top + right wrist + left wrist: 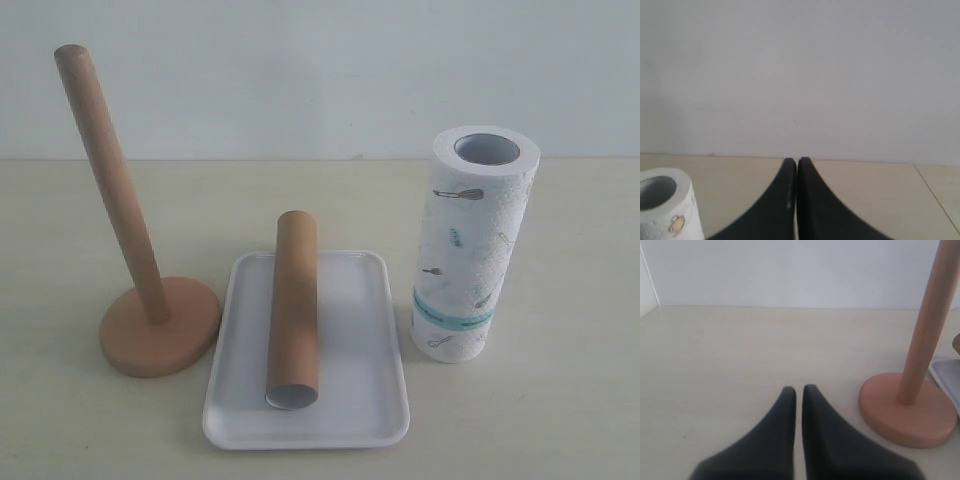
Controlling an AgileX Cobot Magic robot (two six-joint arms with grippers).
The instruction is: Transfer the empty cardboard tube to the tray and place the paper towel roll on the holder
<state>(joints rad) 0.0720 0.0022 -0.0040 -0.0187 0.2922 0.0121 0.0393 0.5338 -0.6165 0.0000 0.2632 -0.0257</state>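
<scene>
Brown cardboard: the empty cardboard tube already lies in the tray, so the roll step is yours now.
In the exterior view, the holder stands bare just left of the tray, and the paper towel roll stands upright on the bench to its right. In the left wrist view, your left end effector is pinched to a slit and empty, near the holder's base. In the right wrist view, your right end effector is pinched together and empty, with the roll close by. Next, likely: spread it wide, grip the roll, and lower its core over the pole.
</scene>
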